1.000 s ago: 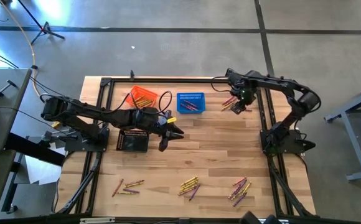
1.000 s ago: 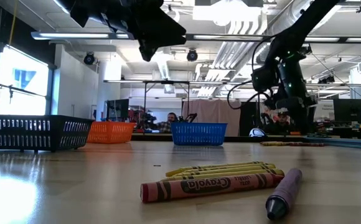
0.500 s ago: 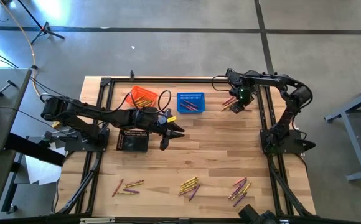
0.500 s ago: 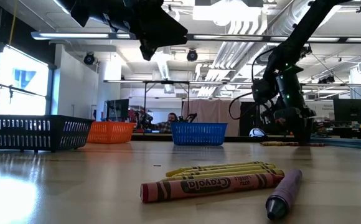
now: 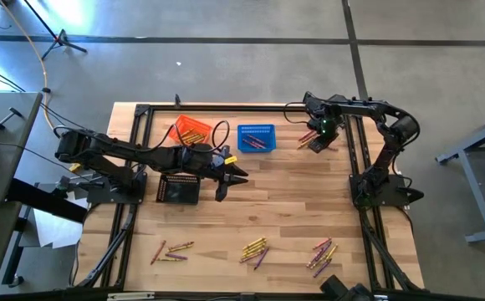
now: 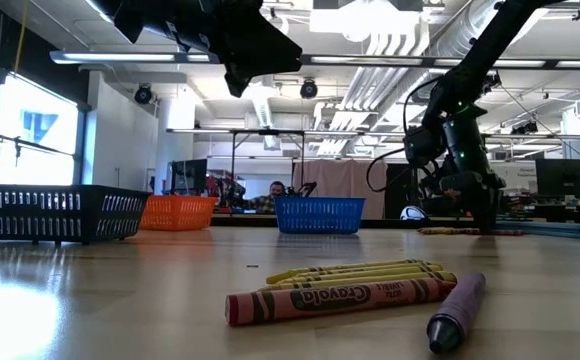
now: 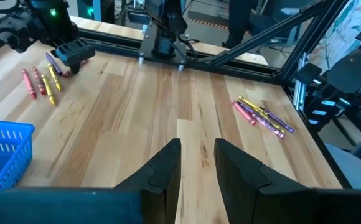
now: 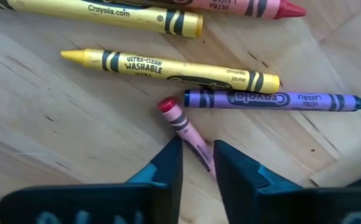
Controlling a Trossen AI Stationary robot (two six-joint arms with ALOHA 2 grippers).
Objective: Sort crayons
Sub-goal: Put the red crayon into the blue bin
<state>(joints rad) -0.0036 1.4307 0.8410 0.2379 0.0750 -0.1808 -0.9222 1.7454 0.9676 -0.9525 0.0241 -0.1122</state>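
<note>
I see the right gripper (image 8: 196, 163) closing on a red crayon (image 8: 187, 132), apparently, near the table's (image 5: 293, 209) two o'clock edge; the left gripper (image 7: 197, 163) hovers empty, narrowly parted.

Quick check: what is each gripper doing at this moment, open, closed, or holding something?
Left gripper: fingers slightly apart, empty, above the table.
Right gripper: fingers closing on a red crayon at the table.

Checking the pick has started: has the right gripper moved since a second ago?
Yes. In the low view the right gripper has dropped to the table, onto the crayons right of the blue basket; its fingers straddle a red crayon.
</note>
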